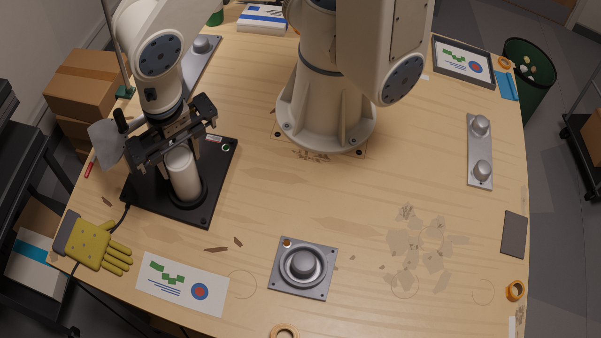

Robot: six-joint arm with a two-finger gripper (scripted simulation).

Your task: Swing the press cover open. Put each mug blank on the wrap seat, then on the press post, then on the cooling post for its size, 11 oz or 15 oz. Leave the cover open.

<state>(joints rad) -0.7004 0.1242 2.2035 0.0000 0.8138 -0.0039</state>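
Observation:
A white mug blank (183,171) stands upright on the press post, in the ring of the black press base (180,180) at the table's left, and it is held near its top by my gripper (170,149), which reaches down from above. The grey press cover (107,141) is swung out to the left with its black handle up. The wrap seat (303,265), a grey square plate with a round dome, sits empty near the front edge. A cooling plate with two posts (479,150) lies at the right, and another post plate (201,50) lies at the far left.
The robot base (332,96) fills the table's middle back. A yellow glove (94,248) and a printed sheet (183,282) lie front left. A framed print (463,61), tape rolls (515,290) and a dark pad (514,233) line the right edge.

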